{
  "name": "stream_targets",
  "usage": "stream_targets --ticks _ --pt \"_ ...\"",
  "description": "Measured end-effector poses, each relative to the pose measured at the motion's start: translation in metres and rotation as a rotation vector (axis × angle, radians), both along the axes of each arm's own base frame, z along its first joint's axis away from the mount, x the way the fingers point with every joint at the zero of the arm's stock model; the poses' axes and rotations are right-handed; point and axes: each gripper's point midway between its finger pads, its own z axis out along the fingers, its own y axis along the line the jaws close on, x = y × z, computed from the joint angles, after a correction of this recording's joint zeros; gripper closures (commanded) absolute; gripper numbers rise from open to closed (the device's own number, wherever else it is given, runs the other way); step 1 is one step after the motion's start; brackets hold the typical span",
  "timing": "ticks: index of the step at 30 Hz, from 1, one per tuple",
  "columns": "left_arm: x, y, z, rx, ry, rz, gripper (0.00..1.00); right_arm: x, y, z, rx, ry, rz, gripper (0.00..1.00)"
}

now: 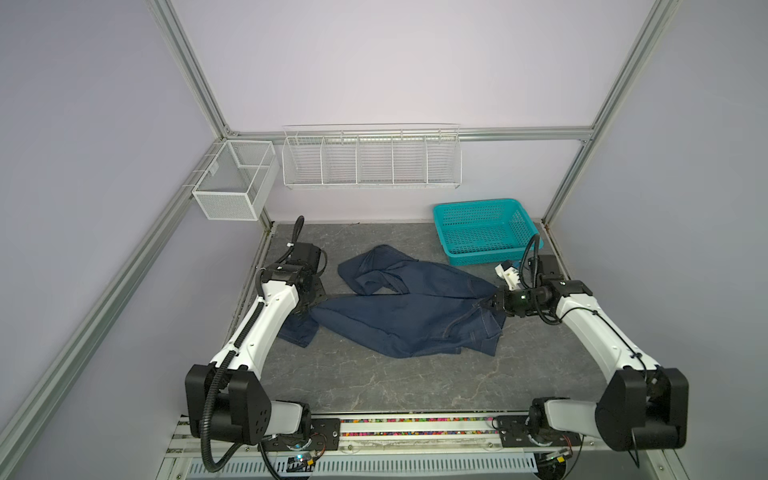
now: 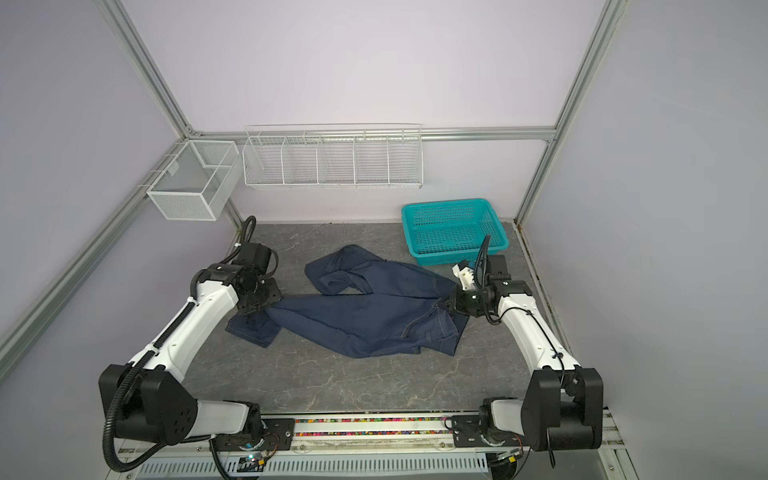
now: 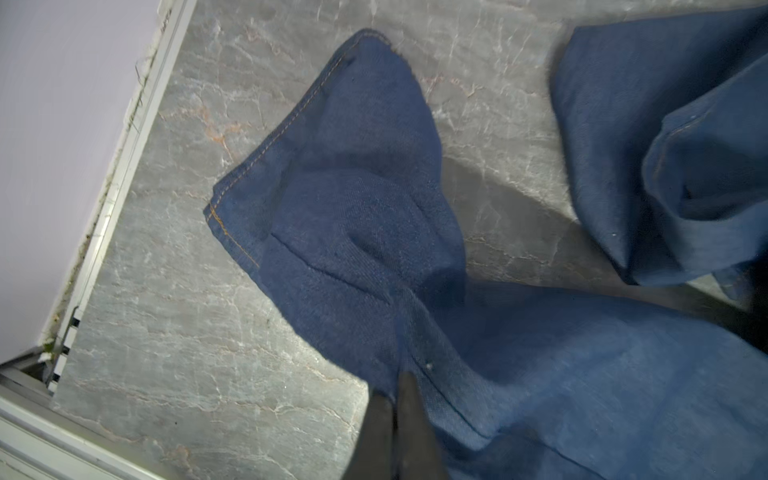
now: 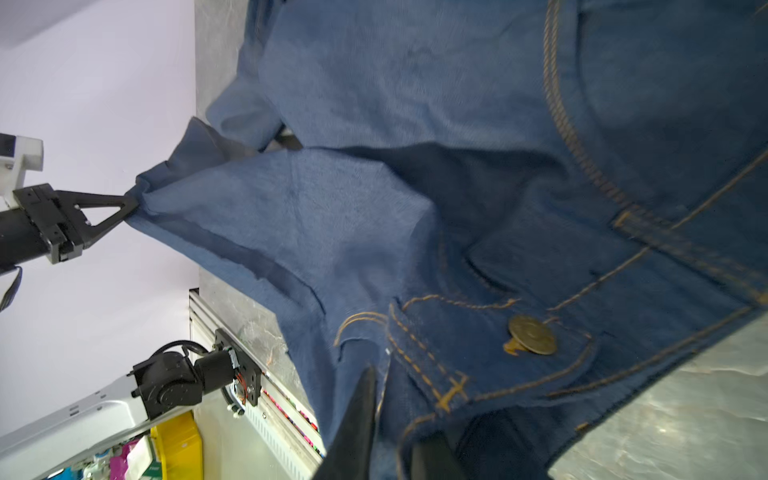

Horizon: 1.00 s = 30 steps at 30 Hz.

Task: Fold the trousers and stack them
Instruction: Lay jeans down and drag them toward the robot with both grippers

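In both top views the trousers [image 1: 399, 316] stretch leftward from in front of the basket [image 1: 482, 228], taut between 2 grippers. Left wrist: the left gripper [image 3: 395, 382] is clamped on a leg [image 3: 353, 208]. Right wrist: the right gripper [image 4: 399, 403] straddles the waistband [image 4: 436, 374]; its grip cannot be told.

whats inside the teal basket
The teal perforated plastic basket shows only its holed floor in both top views, nothing lying in it; the strip behind its near wall is covered.
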Motion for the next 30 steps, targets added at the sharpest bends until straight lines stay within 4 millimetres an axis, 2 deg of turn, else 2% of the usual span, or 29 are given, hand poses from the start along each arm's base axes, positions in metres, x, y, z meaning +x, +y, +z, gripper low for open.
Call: stream_targets --ticks 5,7,10,14,16,22,26,29,30 --pt "-0.007 0.003 -0.014 0.005 0.030 0.030 1.00 -0.018 0.001 -0.028 -0.032 0.069 0.007 0.40" --pt "-0.008 0.004 -0.017 0.009 0.040 0.036 1.00 -0.024 -0.004 -0.034 -0.062 0.094 -0.012 0.35" --pt "-0.007 0.004 -0.020 0.009 0.047 0.042 1.00 -0.032 -0.016 -0.028 -0.117 0.100 -0.075 0.30" --pt "-0.007 0.003 -0.023 0.009 0.056 0.045 1.00 -0.053 -0.028 -0.007 -0.142 0.074 -0.180 0.28" --pt "-0.007 0.003 -0.026 0.010 0.062 0.046 1.00 -0.064 -0.030 -0.008 -0.136 0.083 -0.207 0.28" --pt "-0.008 0.003 -0.031 0.015 0.082 0.041 1.00 -0.111 -0.029 -0.058 -0.166 0.301 -0.247 0.20" --pt "-0.009 0.003 -0.032 0.017 0.093 0.035 1.00 -0.124 -0.032 -0.070 -0.176 0.347 -0.299 0.20" --pt "-0.009 0.003 -0.034 0.021 0.101 0.028 1.00 -0.127 -0.031 -0.083 -0.153 0.366 -0.340 0.28" --pt "-0.009 0.003 -0.035 0.022 0.106 0.025 1.00 -0.127 -0.028 -0.089 -0.134 0.377 -0.354 0.37"
